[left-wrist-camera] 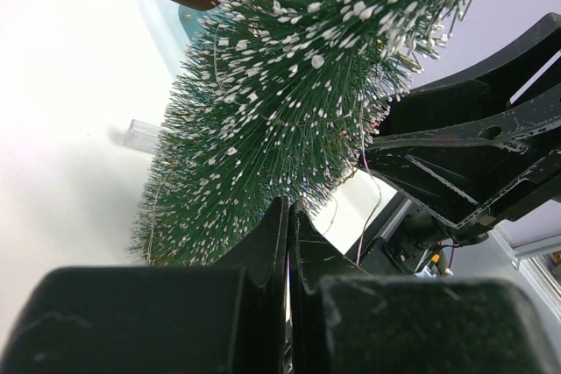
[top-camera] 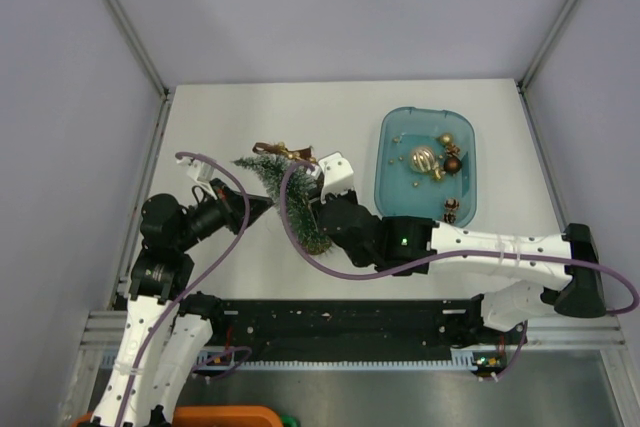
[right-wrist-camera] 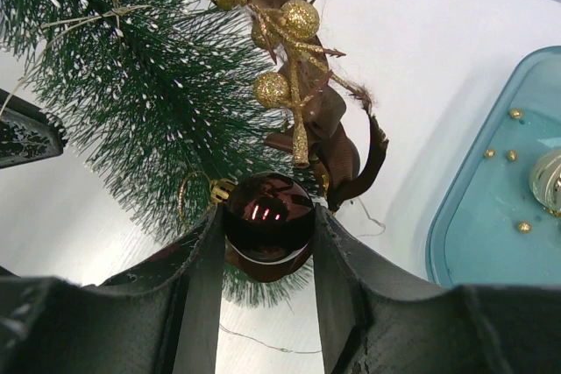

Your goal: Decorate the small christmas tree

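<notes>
Left tool (left-wrist-camera: 287,216): nearest to me, jaws pressed fully together, tips right against the lower bristles on the tree's left side. I can't tell whether anything is pinched between them.
Right tool (right-wrist-camera: 266,209): part-way open and clamped across a glossy dark-red bauble (right-wrist-camera: 268,232), whose gold hanging loop (right-wrist-camera: 187,192) points into the bristles.
Small christmas tree (top-camera: 290,202): mid-surface (top-camera: 220,117), between my two tools. It is tilted, with the wide end nearer and the tip aimed far-left. Its base is partly in view.
Brown ribbon bow (right-wrist-camera: 320,120): at the tip end with a gold glitter sprig (right-wrist-camera: 298,19), just beyond the bauble.
Blue tray (top-camera: 395,187): far right of the tree, with a gold bauble (top-camera: 423,160) and smaller ornaments inside.
Step in hand: hanging the dark-red bauble, I judge.
Doing it well: I'd lead with the loop, not the ball, and pick a stiff branch clear of the bow. I'd brace the tree with the left tool so it doesn't roll, and open the right only once the loop has caught.
</notes>
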